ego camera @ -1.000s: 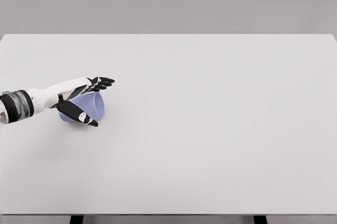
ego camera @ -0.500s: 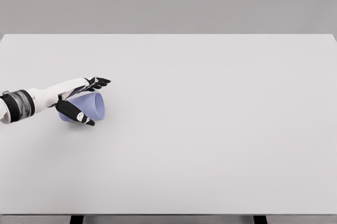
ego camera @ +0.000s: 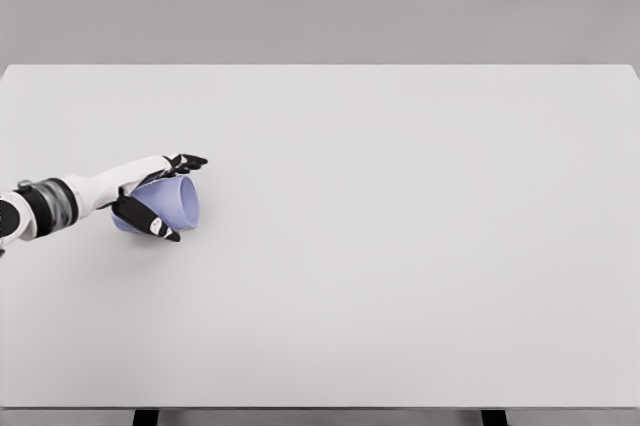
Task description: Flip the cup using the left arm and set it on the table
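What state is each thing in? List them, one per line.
Lavender cup: lying on its side on the table, mouth toward the right, not yet upright.
Left hand: around the cup, fingers above, thumb below.
White table: bears the cup.
Right hand: not in view.

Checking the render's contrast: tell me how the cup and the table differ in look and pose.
Colour: the cup is pale lavender-blue; the table is plain white.
Shape: the cup is small and rounded with an open mouth; the table is a broad flat slab filling most of the view.
Pose: the cup lies on its side, mouth to the right, with the left robot hand wrapped around it; the table lies level.
Shared: both look matte and unpatterned.
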Action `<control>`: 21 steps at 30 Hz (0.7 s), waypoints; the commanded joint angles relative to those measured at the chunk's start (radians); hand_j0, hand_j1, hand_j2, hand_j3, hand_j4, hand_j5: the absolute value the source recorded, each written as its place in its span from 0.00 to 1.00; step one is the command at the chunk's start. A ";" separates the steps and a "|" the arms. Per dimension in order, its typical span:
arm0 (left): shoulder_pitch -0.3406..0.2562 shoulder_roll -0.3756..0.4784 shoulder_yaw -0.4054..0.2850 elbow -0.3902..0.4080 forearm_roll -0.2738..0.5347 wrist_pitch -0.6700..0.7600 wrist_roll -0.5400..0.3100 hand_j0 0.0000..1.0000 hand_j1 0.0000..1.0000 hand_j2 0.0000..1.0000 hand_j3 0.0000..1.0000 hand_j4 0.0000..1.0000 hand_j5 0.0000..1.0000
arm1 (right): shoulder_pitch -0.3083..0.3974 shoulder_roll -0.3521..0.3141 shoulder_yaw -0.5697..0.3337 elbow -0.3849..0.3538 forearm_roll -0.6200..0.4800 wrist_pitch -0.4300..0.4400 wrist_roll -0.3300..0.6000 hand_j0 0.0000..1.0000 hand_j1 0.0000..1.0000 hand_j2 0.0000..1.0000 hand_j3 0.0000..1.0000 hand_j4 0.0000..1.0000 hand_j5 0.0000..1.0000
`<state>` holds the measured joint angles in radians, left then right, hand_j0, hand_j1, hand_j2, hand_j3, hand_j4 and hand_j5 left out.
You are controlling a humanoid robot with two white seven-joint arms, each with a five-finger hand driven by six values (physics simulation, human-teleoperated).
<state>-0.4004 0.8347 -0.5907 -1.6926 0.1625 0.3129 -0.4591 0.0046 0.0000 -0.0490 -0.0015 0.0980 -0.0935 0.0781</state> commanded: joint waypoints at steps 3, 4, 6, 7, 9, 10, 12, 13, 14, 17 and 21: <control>0.000 -0.019 -0.006 0.008 -0.021 0.000 0.000 1.00 1.00 1.00 1.00 1.00 1.00 | 0.000 0.000 0.000 0.000 0.000 0.000 0.000 1.00 1.00 1.00 1.00 1.00 1.00; 0.000 -0.019 -0.006 0.014 -0.021 0.000 0.000 1.00 1.00 1.00 1.00 1.00 1.00 | 0.000 0.000 0.000 0.000 0.000 0.000 0.000 1.00 1.00 1.00 1.00 1.00 1.00; 0.002 -0.019 -0.004 0.014 -0.027 -0.001 0.000 1.00 1.00 1.00 1.00 1.00 1.00 | 0.000 0.000 0.000 0.000 -0.001 0.000 0.000 1.00 1.00 1.00 1.00 1.00 1.00; 0.003 -0.020 -0.006 0.014 -0.044 -0.002 0.000 1.00 1.00 1.00 1.00 1.00 1.00 | 0.000 0.000 0.000 0.000 0.000 0.000 0.000 1.00 1.00 1.00 1.00 1.00 1.00; 0.003 -0.023 -0.014 0.016 -0.057 0.000 0.000 1.00 1.00 1.00 1.00 1.00 1.00 | 0.000 0.000 0.000 0.000 -0.001 0.000 0.000 1.00 1.00 1.00 1.00 1.00 1.00; 0.003 -0.023 -0.015 0.014 -0.057 0.000 0.000 0.94 0.94 0.94 0.94 0.94 0.94 | 0.000 0.000 0.000 0.000 -0.001 0.000 0.000 1.00 1.00 1.00 1.00 1.00 1.00; 0.003 -0.037 -0.015 0.016 -0.051 0.002 0.000 0.69 0.69 0.69 0.69 0.69 0.69 | 0.000 0.000 0.000 0.000 0.000 0.000 0.000 1.00 1.00 1.00 1.00 1.00 1.00; 0.003 -0.037 -0.015 0.016 -0.047 0.014 -0.001 0.63 0.63 0.63 0.63 0.63 0.63 | 0.000 0.000 0.000 0.000 0.000 0.000 0.000 1.00 1.00 1.00 1.00 1.00 1.00; 0.002 -0.039 -0.015 0.016 -0.044 0.026 0.000 0.62 0.62 0.62 0.62 0.62 0.62 | 0.000 0.000 0.000 0.000 0.000 0.000 0.000 1.00 1.00 1.00 1.00 1.00 1.00; -0.006 -0.039 -0.015 0.016 -0.043 0.028 0.000 0.60 0.60 0.60 0.60 0.60 0.60 | 0.000 0.000 0.000 0.000 0.000 0.000 0.000 1.00 1.00 1.00 1.00 1.00 1.00; -0.015 -0.025 -0.012 0.016 -0.008 0.011 -0.001 0.60 0.60 0.60 0.60 0.60 0.60 | 0.000 0.000 0.000 0.000 0.000 0.000 0.000 1.00 1.00 1.00 1.00 1.00 1.00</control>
<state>-0.4218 0.8033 -0.6032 -1.6770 0.1359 0.3317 -0.4555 0.0046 0.0000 -0.0490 -0.0015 0.0980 -0.0935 0.0781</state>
